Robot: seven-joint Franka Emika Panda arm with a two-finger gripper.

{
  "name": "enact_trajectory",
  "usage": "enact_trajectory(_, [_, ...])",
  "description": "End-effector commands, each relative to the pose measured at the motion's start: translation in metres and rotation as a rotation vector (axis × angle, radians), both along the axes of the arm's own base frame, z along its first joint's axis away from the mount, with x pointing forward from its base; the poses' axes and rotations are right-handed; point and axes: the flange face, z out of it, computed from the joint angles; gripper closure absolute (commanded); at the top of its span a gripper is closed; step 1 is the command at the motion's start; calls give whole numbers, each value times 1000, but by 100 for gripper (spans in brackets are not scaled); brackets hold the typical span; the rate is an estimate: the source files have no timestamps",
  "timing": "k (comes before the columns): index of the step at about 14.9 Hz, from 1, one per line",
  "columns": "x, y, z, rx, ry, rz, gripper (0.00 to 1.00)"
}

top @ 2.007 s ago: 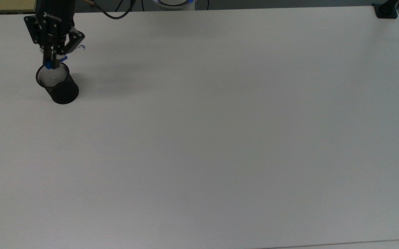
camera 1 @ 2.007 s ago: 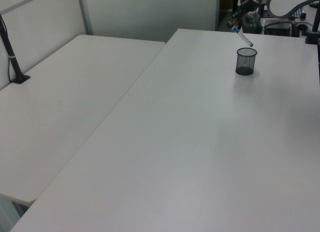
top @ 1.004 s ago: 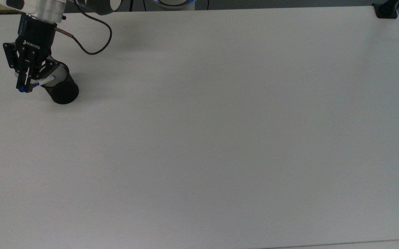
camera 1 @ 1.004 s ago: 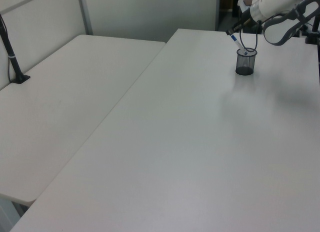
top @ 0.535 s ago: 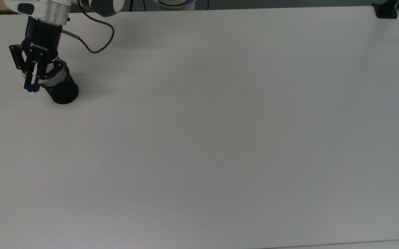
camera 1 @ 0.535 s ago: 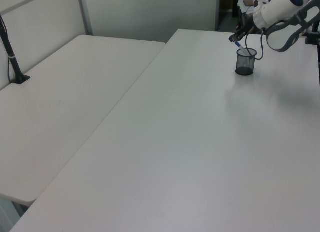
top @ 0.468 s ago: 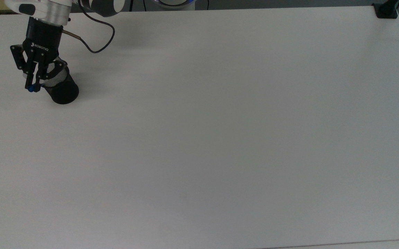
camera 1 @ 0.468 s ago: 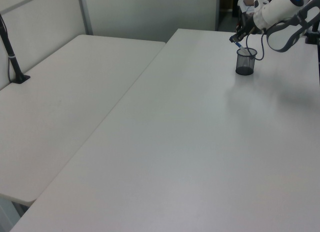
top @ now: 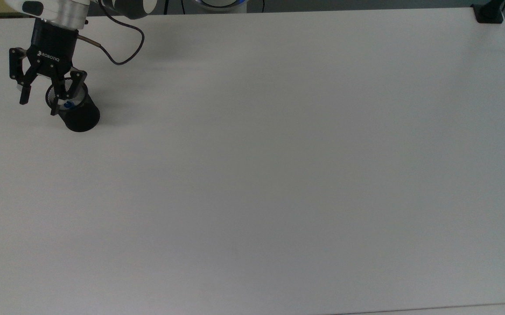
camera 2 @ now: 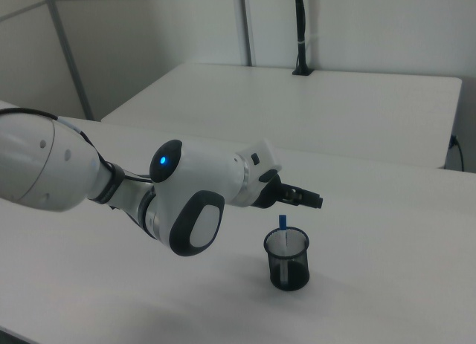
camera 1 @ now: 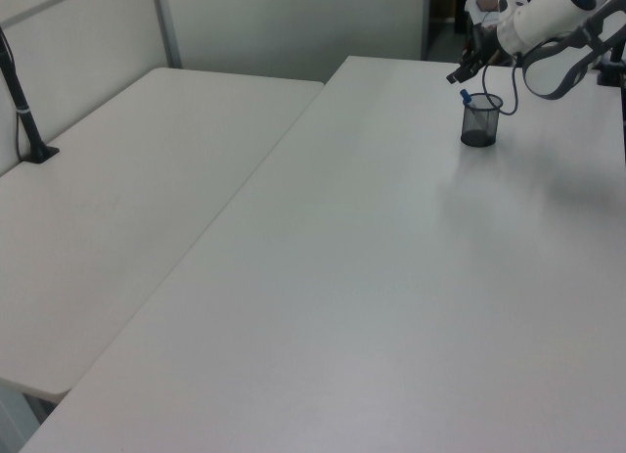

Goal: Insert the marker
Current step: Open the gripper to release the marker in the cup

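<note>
1. Nearest thing in the right view is the cup (camera 2: 287,258), standing upright on the table (camera 2: 372,284). The marker (camera 2: 282,226) is in it, leaning a bit, with its blue end poking up over the rim. So going by how things sit, the insertion looks done (nothing is holding the marker, it rests on the cup alone).

2. Just behind and above the cup in the same view is the gripper (camera 2: 309,199). In the top view the gripper (top: 38,103) has its jaws spread wide with nothing between them, one finger over the cup's rim and the other out over bare table on the top view's left. My read: all that's left is to pull the arm up and away without clipping the cup, since that one finger sits really close to the rim.

3. Hard-to-see stuff: in the top view the marker (top: 67,104) is just a blue dot inside the cup (top: 77,116), the mesh and the finger cover the rest. In the left view the cup (camera 1: 480,120) is far off and the marker (camera 1: 467,96) is only a blue speck at the rim. Can't tell whether its lower end reaches the bottom of the cup.

4. Farthest back in the right view is a second table (camera 2: 335,106) with a black post (camera 2: 300,32) on it (not part of this job).
</note>
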Motion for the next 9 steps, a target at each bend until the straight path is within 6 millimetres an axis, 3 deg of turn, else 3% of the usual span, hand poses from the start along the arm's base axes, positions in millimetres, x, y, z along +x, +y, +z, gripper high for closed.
enact_trajectory(1, [-8,3,18,34,-44,-38,17])
enact_trajectory(4, [-5,9,35,74,-47,-66,0])
enact_trajectory(9, [21,33,101,174,56,-130,0])
